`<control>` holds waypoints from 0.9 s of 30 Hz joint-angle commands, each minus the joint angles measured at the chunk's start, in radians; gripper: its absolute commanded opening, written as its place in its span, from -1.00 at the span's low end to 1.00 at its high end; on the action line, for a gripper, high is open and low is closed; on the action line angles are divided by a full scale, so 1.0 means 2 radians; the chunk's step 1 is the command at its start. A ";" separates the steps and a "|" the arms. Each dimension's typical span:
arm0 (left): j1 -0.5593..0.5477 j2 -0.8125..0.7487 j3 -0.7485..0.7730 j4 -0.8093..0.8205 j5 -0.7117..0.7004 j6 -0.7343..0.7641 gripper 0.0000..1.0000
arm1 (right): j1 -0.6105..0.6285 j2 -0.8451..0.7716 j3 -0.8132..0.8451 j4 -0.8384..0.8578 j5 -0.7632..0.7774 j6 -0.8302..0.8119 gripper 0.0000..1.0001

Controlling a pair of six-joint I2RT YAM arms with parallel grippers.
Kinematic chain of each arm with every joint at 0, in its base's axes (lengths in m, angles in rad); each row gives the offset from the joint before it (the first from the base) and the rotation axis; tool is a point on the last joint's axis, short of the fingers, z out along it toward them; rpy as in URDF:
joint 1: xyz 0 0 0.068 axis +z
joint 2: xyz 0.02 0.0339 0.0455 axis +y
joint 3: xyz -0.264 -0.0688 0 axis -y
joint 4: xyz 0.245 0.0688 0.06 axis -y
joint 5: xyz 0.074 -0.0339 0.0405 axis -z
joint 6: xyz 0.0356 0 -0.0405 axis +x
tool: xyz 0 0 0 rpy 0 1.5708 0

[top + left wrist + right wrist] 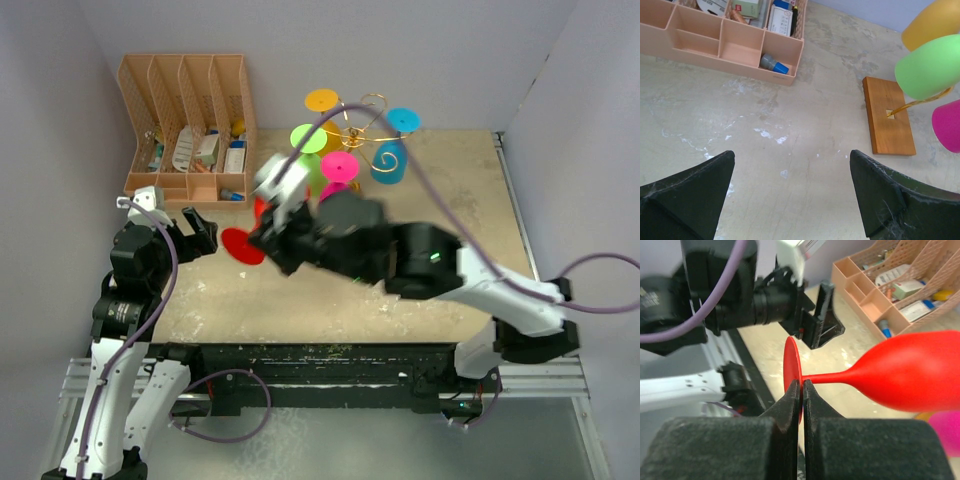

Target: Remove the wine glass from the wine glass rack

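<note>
The gold wire wine glass rack [362,122] stands at the back on its orange-brown wooden base [888,115], with orange, green, pink and blue glasses hanging on it. My right gripper [802,385] is shut on the foot disc of a red wine glass [905,371] and holds it sideways in the air, away from the rack; its foot also shows in the top view [243,246]. My left gripper [790,170] is open and empty above the bare table, left of the rack base. It sits at the table's left in the top view [198,236].
A peach slotted organizer [186,122] with small items stands at the back left, and also in the left wrist view [722,35]. Grey walls close the table on the left, back and right. The right arm [420,260] stretches across the table's middle.
</note>
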 commanded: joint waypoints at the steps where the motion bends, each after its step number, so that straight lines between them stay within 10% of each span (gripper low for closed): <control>1: 0.004 -0.004 0.036 -0.022 -0.054 -0.019 0.99 | 0.078 0.048 0.046 -0.022 0.258 -0.128 -1.00; 11: 0.004 -0.026 0.060 -0.088 -0.057 -0.043 0.99 | 0.112 -0.096 -0.188 0.140 0.296 -0.216 -1.00; 20: 0.004 0.082 0.179 -0.119 0.113 -0.016 0.81 | 0.160 -0.009 -0.361 0.183 0.508 -0.331 -1.00; 27: 0.004 0.108 0.258 -0.150 0.202 -0.005 0.80 | 0.164 -0.020 -0.512 0.534 0.530 -0.650 -1.00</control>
